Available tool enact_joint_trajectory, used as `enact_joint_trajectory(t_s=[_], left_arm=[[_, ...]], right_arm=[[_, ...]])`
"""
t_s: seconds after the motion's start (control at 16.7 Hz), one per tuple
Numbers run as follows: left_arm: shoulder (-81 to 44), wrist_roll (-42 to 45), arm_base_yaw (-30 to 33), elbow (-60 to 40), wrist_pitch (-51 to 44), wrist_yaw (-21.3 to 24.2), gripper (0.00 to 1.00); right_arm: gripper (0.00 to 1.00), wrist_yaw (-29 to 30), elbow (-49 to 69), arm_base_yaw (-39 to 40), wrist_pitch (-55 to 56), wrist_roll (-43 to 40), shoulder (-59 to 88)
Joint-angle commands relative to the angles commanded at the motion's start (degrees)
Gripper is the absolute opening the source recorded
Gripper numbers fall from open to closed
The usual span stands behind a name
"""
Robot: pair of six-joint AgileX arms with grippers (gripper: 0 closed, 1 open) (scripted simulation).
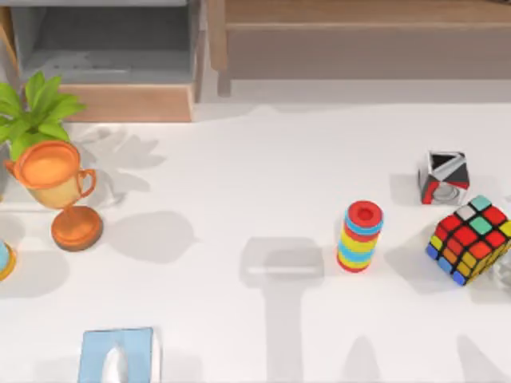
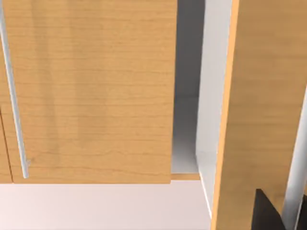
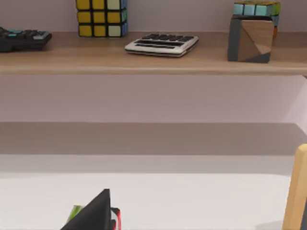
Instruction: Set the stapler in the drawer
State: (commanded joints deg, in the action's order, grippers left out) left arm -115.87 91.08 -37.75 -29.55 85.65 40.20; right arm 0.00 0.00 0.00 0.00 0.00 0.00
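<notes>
The faint whitish bar is only a light gap in a shadow on the white table, just left of the striped ring stack (image 1: 360,236) and lengthwise along the table's left-right direction. The drawer (image 1: 128,102) stands pulled open at the back left, its grey floor and walls bare and its tan front panel facing the table. In the left wrist view I face tan wooden panels (image 2: 91,91) at close range, with a grey gap (image 2: 188,120) between them. Arm shadows fall across the table's front edge.
A potted plant (image 1: 36,112) and an orange trophy (image 1: 60,187) stand at the left. A light-blue tissue box (image 1: 118,357) sits front left. A colourful puzzle cube (image 1: 471,238) and a black-white-red cube (image 1: 444,177) are at the right. A long wooden unit (image 1: 359,32) spans the back right.
</notes>
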Motion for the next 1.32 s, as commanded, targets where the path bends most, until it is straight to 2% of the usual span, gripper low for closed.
enact_joint_trajectory(t_s=[0.42,0.96,1.32], left_arm=[[-0.7,-0.2,0.0,-0.1,-0.7,-0.2,0.0],[-5.7,-0.5,6.7,-12.4,-7.5,-6.8,0.0],[-6.3,-0.6,6.7,-12.9,-8.2,-7.1,0.0]], right_arm=[[1.0,0.0,0.0,0.0,0.0,0.0,0.0],[1.0,0.0,0.0,0.0,0.0,0.0,0.0],[1.0,0.0,0.0,0.0,0.0,0.0,0.0]])
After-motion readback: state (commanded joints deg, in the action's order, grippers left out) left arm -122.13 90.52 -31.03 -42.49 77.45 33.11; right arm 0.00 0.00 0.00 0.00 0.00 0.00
